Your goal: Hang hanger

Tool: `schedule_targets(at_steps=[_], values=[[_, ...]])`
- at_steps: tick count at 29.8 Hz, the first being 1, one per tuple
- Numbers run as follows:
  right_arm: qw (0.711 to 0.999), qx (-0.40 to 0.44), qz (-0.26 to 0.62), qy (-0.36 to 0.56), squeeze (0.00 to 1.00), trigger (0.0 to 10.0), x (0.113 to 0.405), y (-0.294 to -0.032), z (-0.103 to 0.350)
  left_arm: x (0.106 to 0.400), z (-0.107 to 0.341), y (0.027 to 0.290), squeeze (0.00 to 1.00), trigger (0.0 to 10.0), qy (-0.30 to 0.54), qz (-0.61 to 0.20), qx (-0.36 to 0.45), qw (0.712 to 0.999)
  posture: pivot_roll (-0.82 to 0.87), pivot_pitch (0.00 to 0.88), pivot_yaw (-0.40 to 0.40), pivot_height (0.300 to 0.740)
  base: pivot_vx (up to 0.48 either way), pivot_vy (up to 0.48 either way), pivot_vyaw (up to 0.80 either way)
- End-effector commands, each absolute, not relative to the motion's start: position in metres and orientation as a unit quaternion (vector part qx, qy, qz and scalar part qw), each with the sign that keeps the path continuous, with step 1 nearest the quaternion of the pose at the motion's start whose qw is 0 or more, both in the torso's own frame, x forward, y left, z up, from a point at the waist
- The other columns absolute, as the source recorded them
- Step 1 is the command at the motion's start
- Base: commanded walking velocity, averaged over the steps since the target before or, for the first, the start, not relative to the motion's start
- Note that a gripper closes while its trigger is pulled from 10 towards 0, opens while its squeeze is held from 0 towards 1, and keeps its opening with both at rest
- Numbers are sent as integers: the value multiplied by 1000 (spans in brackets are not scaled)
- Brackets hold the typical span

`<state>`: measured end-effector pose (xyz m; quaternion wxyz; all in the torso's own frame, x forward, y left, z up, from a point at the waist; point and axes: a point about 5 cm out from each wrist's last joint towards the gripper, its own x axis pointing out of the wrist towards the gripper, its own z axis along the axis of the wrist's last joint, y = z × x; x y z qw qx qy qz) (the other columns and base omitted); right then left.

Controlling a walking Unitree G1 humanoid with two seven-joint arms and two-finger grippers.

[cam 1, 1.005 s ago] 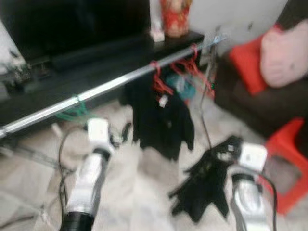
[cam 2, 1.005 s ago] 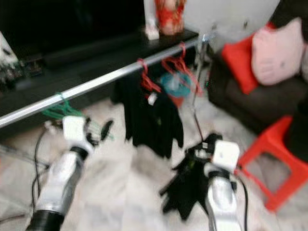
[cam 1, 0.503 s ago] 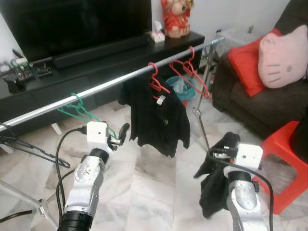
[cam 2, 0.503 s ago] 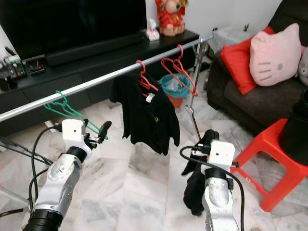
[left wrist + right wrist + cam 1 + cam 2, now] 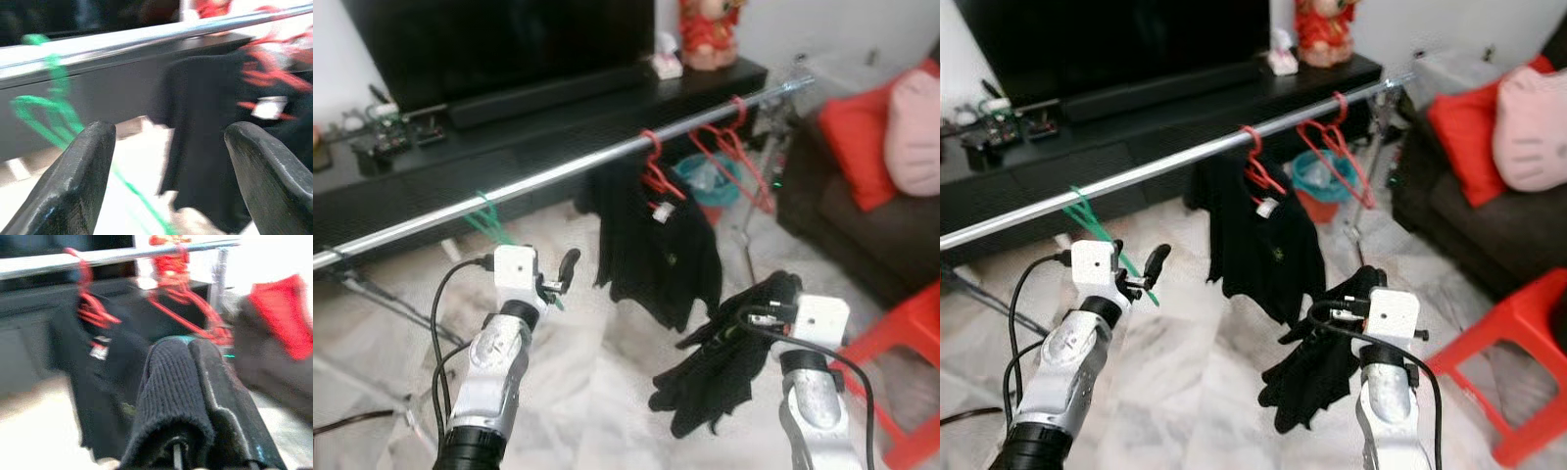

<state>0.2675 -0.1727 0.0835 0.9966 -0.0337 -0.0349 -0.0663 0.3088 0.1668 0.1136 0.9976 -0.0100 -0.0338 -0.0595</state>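
Our view swung since half a second ago. Right gripper (image 5: 1356, 294) still clamps the black garment (image 5: 1317, 367); left gripper (image 5: 166, 166) jaws wide, empty, green hanger (image 5: 1097, 230) at 11 o'clock. Not hung yet.

My left gripper (image 5: 166, 161) is spread wide, one black finger (image 5: 73, 181) at seven o'clock, the other at four. Beyond them the silver rail (image 5: 146, 36) carries a green hanger (image 5: 46, 110) at ten o'clock, a black shirt (image 5: 210, 122) on red hangers (image 5: 271, 73) at two.

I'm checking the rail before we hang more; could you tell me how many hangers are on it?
3: a green hanger toward the left, a red hanger carrying the black shirt mid-rail, and an empty red one further right. Blur may hide others.
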Motion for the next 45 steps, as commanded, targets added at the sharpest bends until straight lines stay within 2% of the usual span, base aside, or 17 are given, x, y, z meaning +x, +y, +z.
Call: schedule_targets(at_steps=[1, 13, 18, 22, 30, 37, 45], values=[[996, -36, -72, -49, 0, 10000, 267, -180, 88, 310, 114, 163, 0, 10000, -31, -61, -12, 998, 5, 0, 51, 740, 379, 0, 0], [996, -33, -61, -49, 0, 10000, 267, -175, 88, 308, 117, 167, 0, 10000, -44, -56, -14, 997, 6, 0, 54, 740, 60, 0, 0], [997, -31, -59, -49, 0, 10000, 267, -174, 88, 300, 127, 162, 0, 10000, -56, -114, -36, 991, 10, 0, 56, 740, 0, 0, 0], [997, -30, -57, -47, 0, 10000, 266, -173, 86, 296, 129, 166, 0, 10000, -59, -121, -34, 990, 11, 0, 56, 740, 0, 0, 0], [997, -28, -57, -46, 0, 10000, 267, -174, 86, 284, 121, 196, 0, 10000, -34, -88, -2, 996, 21, 0, 59, 740, 0, 0, 0], [997, -28, -56, -43, 0, 10000, 267, -174, 85, 271, 105, 224, 0, 10000, 21, -43, 59, 997, 28, 3, 57, 740, 0, 0, 0], [997, -28, -56, -44, 0, 10000, 268, -172, 86, 283, 103, 217, 0, 10000, 32, -21, 72, 997, 21, 5, 59, 740, 0, 0, 0]])
